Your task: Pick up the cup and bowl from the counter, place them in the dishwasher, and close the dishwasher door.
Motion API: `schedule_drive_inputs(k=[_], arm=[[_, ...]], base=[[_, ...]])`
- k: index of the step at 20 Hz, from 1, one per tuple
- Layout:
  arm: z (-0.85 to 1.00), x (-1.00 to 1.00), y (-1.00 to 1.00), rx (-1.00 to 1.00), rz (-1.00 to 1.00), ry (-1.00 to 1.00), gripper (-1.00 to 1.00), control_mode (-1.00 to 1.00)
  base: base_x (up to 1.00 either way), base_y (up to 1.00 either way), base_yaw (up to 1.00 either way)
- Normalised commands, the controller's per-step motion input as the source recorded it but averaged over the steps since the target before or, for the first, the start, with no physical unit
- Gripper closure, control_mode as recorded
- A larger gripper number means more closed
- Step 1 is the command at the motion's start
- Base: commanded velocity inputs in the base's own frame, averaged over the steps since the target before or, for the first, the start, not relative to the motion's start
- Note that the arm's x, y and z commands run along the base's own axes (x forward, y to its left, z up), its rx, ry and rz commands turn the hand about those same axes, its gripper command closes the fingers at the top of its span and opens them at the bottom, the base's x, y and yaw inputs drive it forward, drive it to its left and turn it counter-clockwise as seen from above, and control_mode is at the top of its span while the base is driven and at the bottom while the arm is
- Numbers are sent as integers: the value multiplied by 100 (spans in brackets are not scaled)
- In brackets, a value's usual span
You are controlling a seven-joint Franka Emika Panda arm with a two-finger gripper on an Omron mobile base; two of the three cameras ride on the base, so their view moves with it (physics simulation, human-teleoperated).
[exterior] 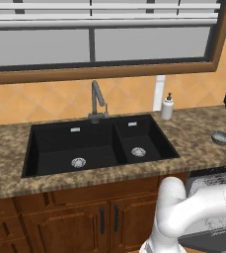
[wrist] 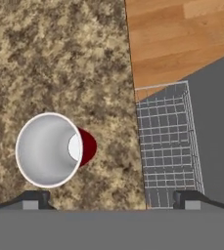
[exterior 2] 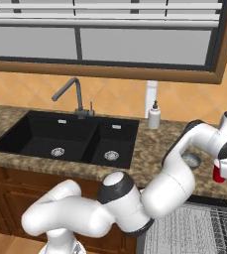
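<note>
The cup (wrist: 52,150) stands upright on the counter (wrist: 59,49), red outside with a white rim and inside. In the hand view I look straight down into it. My gripper (wrist: 111,200) hangs open above it, and the cup sits nearer the left fingertip (wrist: 35,199), untouched. In the right base view the cup (exterior 2: 218,174) peeks out red under my hand at the counter's right end. The grey-blue bowl (exterior: 221,138) rests on the counter a little further back; my forearm half hides the bowl (exterior 2: 191,159) in the right base view. The dishwasher (exterior: 210,200) stands open below, its wire rack (wrist: 167,146) pulled out.
A white soap bottle (exterior: 167,106) stands at the wall to the right of the black double sink (exterior: 99,143), away from the faucet (exterior: 97,101). Brown cabinet doors (exterior: 85,222) run under the sink. The counter's right edge drops to the rack and wooden floor (wrist: 182,39).
</note>
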Motion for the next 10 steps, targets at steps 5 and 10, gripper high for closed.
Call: schedule_drive_inputs(k=[5, 10], arm=[[-2, 25, -8, 0, -7, 0, -100, -100], [-9, 20, -4, 0, -1, 0, -100, -100]], base=[[0, 0, 0], [0, 0, 0]])
